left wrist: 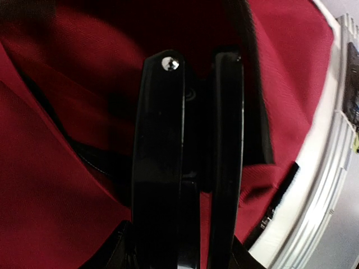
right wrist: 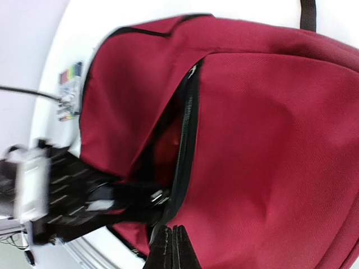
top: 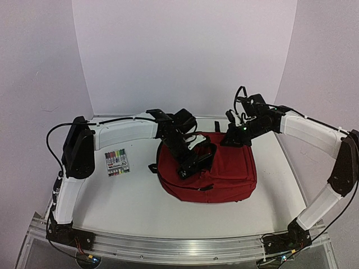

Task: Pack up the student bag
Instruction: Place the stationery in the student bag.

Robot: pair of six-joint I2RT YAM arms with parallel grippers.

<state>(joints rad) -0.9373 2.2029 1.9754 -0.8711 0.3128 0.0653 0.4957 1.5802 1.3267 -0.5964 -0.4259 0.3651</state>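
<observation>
The student bag point(top: 224, 174), dark red with black zip tape, lies flat in the middle of the table with its main zip point(right wrist: 188, 129) partly open. My left gripper point(top: 188, 168) reaches into that opening. In the left wrist view its black fingers point(left wrist: 160, 140) are held apart around a long black object. My right gripper point(top: 231, 139) is at the bag's far top edge. In the right wrist view its fingertips point(right wrist: 174, 228) are pressed together at the end of the zip edge. The left gripper also shows there point(right wrist: 151, 202), inside the opening.
A pack of coloured markers point(top: 117, 162) lies on the white table left of the bag, also in the right wrist view point(right wrist: 70, 92). A black strap point(top: 152, 167) sticks out at the bag's left. The aluminium rail point(top: 179, 244) runs along the near edge.
</observation>
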